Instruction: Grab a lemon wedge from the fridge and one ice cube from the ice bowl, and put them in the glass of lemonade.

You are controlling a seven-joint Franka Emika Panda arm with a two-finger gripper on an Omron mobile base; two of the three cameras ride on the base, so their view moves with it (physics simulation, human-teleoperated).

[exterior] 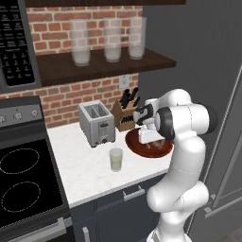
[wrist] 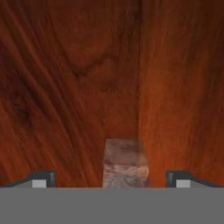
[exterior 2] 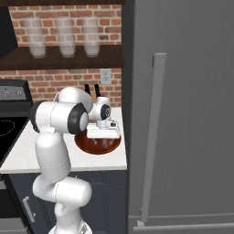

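Gripper (wrist: 111, 179) open, straddling ice cube (wrist: 124, 164), in ice bowl (wrist: 65, 87)

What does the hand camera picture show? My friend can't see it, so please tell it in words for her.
A small pale ice cube sits on the reddish-brown wooden floor of the ice bowl, seen from very close. The open gripper hangs over it, one dark fingertip on each side of the cube, neither touching it.
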